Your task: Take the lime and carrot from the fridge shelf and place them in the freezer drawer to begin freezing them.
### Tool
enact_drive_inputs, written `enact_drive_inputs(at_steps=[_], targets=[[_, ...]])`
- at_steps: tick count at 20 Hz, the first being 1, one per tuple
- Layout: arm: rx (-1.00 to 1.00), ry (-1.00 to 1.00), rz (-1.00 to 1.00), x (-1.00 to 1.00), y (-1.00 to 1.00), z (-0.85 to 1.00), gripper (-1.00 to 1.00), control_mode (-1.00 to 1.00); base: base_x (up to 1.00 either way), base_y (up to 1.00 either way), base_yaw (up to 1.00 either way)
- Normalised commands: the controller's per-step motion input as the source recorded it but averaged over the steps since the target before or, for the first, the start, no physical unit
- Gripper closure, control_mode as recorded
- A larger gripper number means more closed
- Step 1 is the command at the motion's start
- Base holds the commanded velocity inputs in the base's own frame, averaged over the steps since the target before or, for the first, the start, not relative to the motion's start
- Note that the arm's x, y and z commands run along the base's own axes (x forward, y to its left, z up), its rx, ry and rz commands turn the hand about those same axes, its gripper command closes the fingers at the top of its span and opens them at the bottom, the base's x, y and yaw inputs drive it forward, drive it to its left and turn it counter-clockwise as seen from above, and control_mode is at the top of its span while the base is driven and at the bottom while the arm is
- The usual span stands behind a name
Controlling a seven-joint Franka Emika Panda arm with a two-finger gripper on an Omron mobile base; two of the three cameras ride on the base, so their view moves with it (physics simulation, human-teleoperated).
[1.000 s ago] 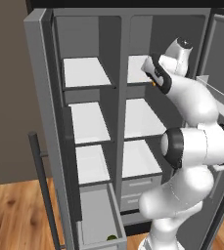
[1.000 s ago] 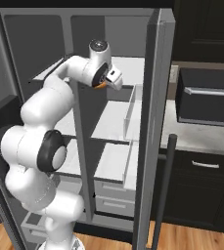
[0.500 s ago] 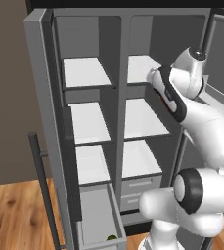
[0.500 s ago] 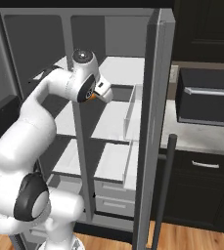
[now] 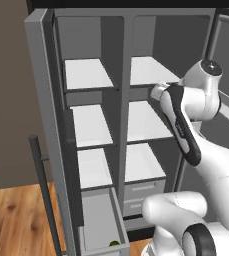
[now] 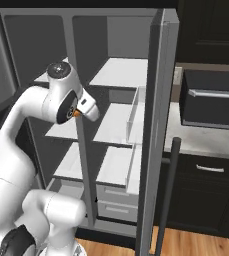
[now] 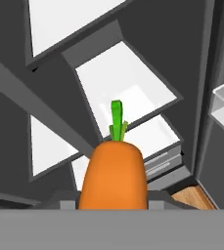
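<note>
My gripper (image 7: 114, 201) is shut on the carrot (image 7: 114, 178), an orange stub with a green stalk that points away from the hand. From the right, a sliver of the carrot (image 6: 76, 113) shows at the gripper (image 6: 82, 111). The gripper (image 5: 157, 92) hangs in front of the right-hand column, just below the top fridge shelf (image 5: 151, 70), which is bare. The freezer drawer (image 5: 98, 220) stands pulled out at the bottom left. The dark green lime (image 5: 114, 244) lies at its front right corner.
The fridge's right door (image 6: 157, 125) stands open beside the arm, with a dark bar handle (image 6: 167, 192). The left door's handle (image 5: 43, 190) stands by the drawer. Two pale drawers (image 5: 143, 192) sit under the right column. A counter with a dark appliance (image 6: 211, 102) lies right.
The arm has drawn back from the top right shelf with the carrot, and the hand has sunk and turned to face down the fridge's shelves.
</note>
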Motion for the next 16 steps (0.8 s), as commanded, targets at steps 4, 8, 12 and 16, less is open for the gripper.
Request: enact_drive_inputs(at_steps=[4, 8, 12, 16], targets=[[0.0, 0.06, 0.01, -0.78, 0.16, -0.05, 1.0, -1.0, 0.0, 0.0, 0.0], [0.0, 0.03, 0.01, -0.64, 0.1, -0.2, 1.0, -1.0, 0.0, 0.0, 0.0], [-0.03, 0.09, 0.01, -0.37, 0.16, -0.38, 1.0, -1.0, 0.0, 0.0, 0.0], [-0.07, 0.15, 0.04, -0.18, 0.27, -0.45, 1.0, -1.0, 0.0, 0.0, 0.0]])
